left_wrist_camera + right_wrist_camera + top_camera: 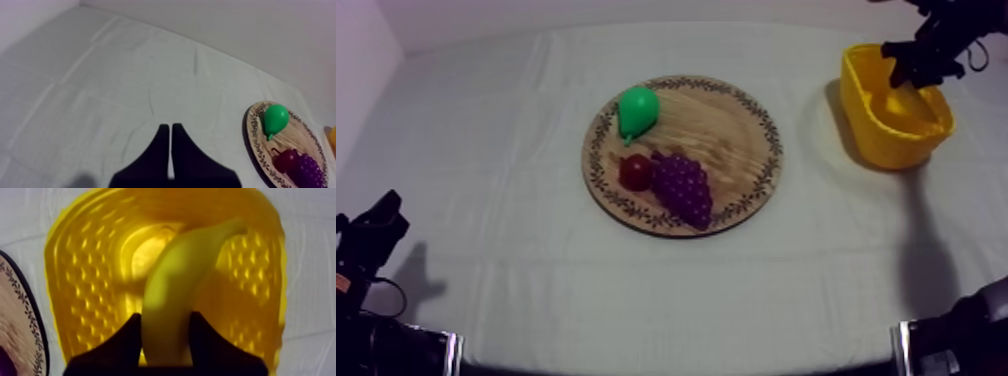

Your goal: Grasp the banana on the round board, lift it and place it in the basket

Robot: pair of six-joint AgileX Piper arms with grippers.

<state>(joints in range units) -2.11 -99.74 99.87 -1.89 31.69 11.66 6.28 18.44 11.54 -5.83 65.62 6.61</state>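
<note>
one release left: banana held over the basket

two black fingers of the right end effector (166,324) are closed round one end of the banana (186,273). the fruit hangs over the open mouth of the yellow basket (82,273), which stands near the far right corner of the worktop (486,150). its free end points towards the basket floor. from above, the fruit blends into the yellow, so i cannot say for sure how deep it hangs.

to do the drop well, keep the banana centred over the floor and clear of the walls. lower it a little if there is room, then part the fingers fully. lift straight up so neither finger catches the rim.

the left end effector (171,131) sits near the front left corner, fingers pressed together and holding nothing. the pear (637,110), grapes (683,187) and small red fruit (635,171) lie on the wooden board (736,130) at mid-worktop.
</note>
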